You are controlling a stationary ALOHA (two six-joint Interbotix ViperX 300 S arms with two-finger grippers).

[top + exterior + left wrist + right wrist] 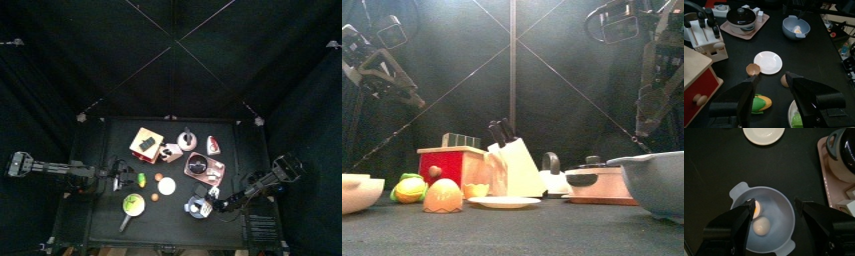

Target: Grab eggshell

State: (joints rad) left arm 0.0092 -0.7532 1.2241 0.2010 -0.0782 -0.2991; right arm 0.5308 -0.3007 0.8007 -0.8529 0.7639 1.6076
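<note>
A grey-blue bowl point(763, 215) stands at the table's front right point(198, 207). It holds a pale whole egg point(761, 227) and a halved boiled egg point(756, 210), white with orange inside, against its wall. My right gripper point(775, 204) hovers open just above the bowl, one jaw over each side of it, touching nothing. My left gripper point(769, 82) is open and empty above the front left, near a white plate point(767, 62) and two brown eggshell halves. The bowl also shows far off in the left wrist view point(795, 26).
A wooden box with a red drawer point(144, 143), a knife block point(167, 152), a kettle point(189, 138) and a pink tray with a black pot point(201, 167) stand behind. A corn cob point(139, 180) and a frying pan with green food point(134, 205) lie at the front left.
</note>
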